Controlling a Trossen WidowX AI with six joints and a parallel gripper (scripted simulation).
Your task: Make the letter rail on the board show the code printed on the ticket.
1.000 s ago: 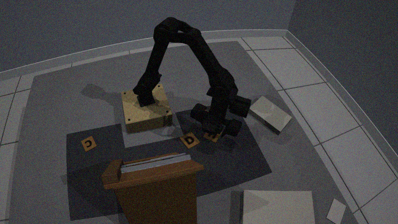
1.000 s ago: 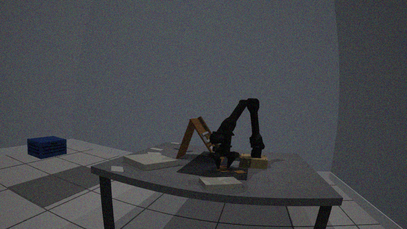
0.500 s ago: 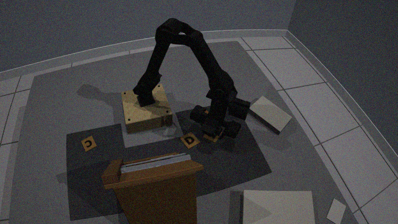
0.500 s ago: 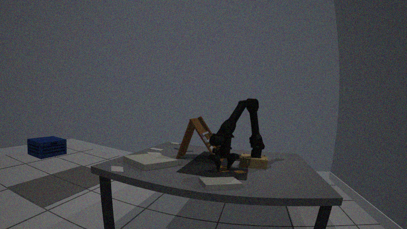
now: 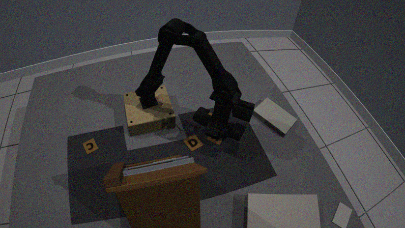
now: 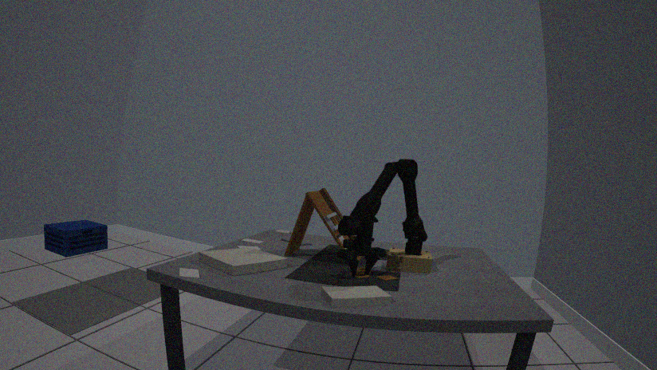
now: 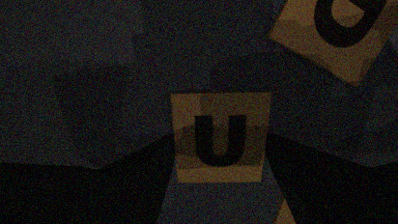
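Note:
My gripper (image 5: 219, 137) (image 6: 361, 274) (image 7: 219, 141) is shut on the U tile (image 5: 214, 140) (image 7: 220, 175), low at the dark mat, one finger on each side. The letter U reads upright in the wrist view. The D tile (image 5: 193, 142) (image 7: 350, 68) lies turned on the mat beside it. A tile with a C (image 5: 90, 146) lies far left on the mat. Another tile (image 5: 210, 113) (image 7: 285, 215) shows only as a sliver, its letter hidden. The wooden board (image 5: 158, 195) (image 6: 298, 225) stands tilted, with the pale rail (image 5: 162, 167) on its slope. The ticket's code cannot be read.
A pale slab (image 5: 274, 116) (image 6: 356, 292) lies right of the arm. A larger pale block (image 5: 283, 211) (image 6: 243, 259) and a small white card (image 5: 341, 214) (image 6: 189, 273) lie right of the board. The arm's wooden base (image 5: 133, 108) (image 6: 418, 264) stands behind the mat (image 5: 241, 175).

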